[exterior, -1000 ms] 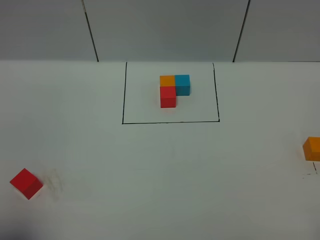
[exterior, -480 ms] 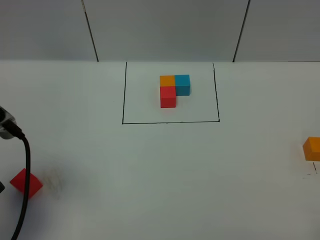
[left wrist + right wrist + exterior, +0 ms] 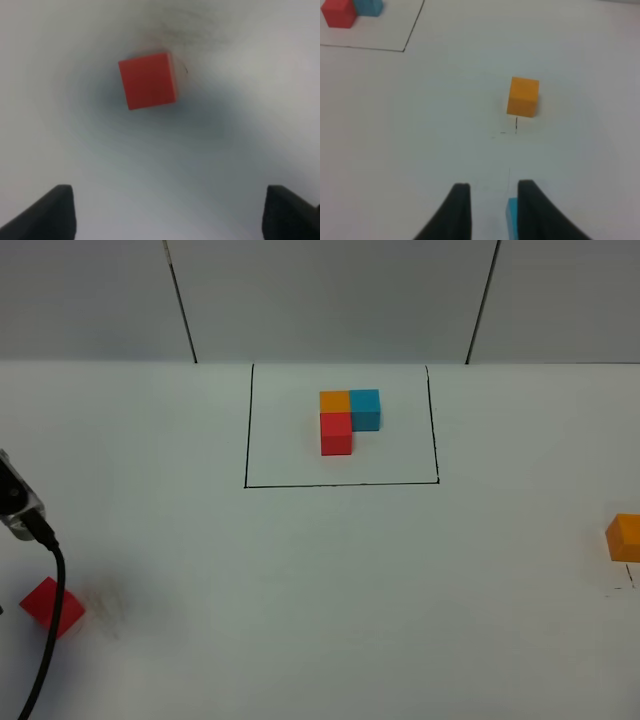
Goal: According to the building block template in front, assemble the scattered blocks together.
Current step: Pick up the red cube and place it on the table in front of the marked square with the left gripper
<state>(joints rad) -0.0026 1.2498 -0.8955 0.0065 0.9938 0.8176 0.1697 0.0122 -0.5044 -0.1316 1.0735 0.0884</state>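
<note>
The template is a black-outlined square [image 3: 246, 440] holding a fixed L of orange [image 3: 334, 400], blue [image 3: 365, 407] and red [image 3: 336, 433] cubes. A loose red cube [image 3: 52, 606] lies at the front left and shows in the left wrist view [image 3: 148, 80]. My left gripper [image 3: 170, 215] hovers above it, open wide and empty. A loose orange cube [image 3: 624, 537] lies at the right edge and shows in the right wrist view [image 3: 523, 96]. My right gripper [image 3: 492, 207] has a narrow gap. A loose blue cube [image 3: 511, 217] lies partly hidden by its finger.
Part of the left arm [image 3: 18, 502] with a black cable [image 3: 50, 620] reaches in at the left edge. The template's corner [image 3: 405, 49] shows in the right wrist view. Small pencil marks [image 3: 512, 127] lie next to the orange cube. A grey wall stands behind the table.
The left arm has come into the exterior view from the left edge, and its cable now partly covers the loose red cube. The cubes have not moved.
</note>
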